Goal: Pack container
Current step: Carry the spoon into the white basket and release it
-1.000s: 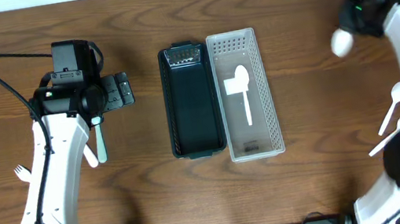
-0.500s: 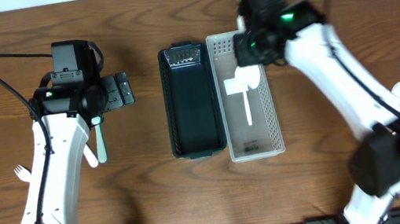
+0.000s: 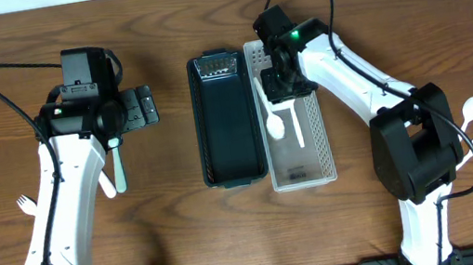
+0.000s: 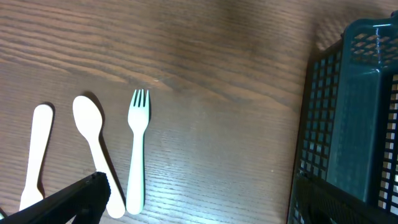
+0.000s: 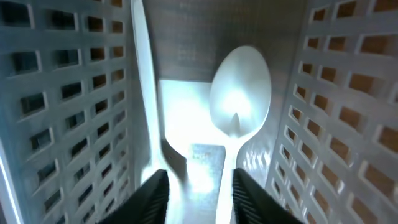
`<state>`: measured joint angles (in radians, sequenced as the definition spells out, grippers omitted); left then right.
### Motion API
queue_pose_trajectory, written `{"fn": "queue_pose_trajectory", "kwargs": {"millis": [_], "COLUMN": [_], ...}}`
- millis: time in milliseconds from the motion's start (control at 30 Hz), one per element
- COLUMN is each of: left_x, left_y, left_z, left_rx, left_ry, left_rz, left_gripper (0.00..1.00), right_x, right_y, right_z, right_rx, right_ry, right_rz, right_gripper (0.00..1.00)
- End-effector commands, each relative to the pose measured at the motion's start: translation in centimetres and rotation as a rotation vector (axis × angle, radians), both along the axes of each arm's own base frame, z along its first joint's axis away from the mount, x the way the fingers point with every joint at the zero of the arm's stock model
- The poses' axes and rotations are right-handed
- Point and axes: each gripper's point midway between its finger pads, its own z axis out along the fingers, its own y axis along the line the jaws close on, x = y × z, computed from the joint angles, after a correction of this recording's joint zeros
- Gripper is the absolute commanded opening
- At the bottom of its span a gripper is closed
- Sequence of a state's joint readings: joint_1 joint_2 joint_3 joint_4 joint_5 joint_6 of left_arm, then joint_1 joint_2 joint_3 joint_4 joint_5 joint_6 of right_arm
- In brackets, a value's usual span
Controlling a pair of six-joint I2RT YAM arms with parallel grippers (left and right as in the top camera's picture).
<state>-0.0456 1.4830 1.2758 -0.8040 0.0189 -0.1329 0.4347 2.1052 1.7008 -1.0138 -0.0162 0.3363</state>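
Observation:
A white slotted basket (image 3: 299, 53) stands beside a dark green basket (image 3: 225, 120) at mid-table. Two white spoons lie in the white basket: one along its left side (image 3: 274, 125), and one in the middle with its handle showing (image 3: 297, 133). My right gripper (image 3: 278, 77) is low inside the white basket's far end, open (image 5: 199, 196), with a spoon (image 5: 239, 99) lying just ahead of it. My left gripper (image 3: 137, 110) is open (image 4: 199, 208) and empty above the wood, left of the dark basket (image 4: 354, 112).
Loose white cutlery lies by the left arm: a fork (image 4: 138, 149), a spoon (image 4: 93, 143) and another handle (image 4: 37, 149). Two more white spoons (image 3: 471, 111) lie near the table's right edge. A black cable loops over the right arm.
The right arm swung in from the far right carrying a spoon and dropped into the white basket, which now holds a second spoon. The left arm has not moved.

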Motion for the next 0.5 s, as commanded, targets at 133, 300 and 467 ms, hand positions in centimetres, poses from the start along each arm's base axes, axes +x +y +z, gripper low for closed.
{"fn": "queue_pose_trajectory", "kwargs": {"millis": [133, 300, 467], "left_x": [0.4, 0.4, 0.4], "left_y": [1.3, 1.3, 1.3], "left_z": [0.6, 0.6, 0.6], "left_rx": [0.059, 0.062, 0.062], "left_ry": [-0.016, -0.015, -0.015], "left_rz": [0.026, 0.028, 0.028], "left_gripper": [0.98, 0.98, 0.98], "right_x": [4.4, 1.6, -3.5], "right_y": [-8.9, -20.9, -31.8], "right_z": [16.5, 22.5, 21.7], "right_rx": [-0.012, -0.001, -0.056], "right_ry": [-0.392, -0.484, -0.381], "right_rz": [-0.263, -0.663, -0.941], "right_gripper": [0.35, 0.46, 0.65]}}
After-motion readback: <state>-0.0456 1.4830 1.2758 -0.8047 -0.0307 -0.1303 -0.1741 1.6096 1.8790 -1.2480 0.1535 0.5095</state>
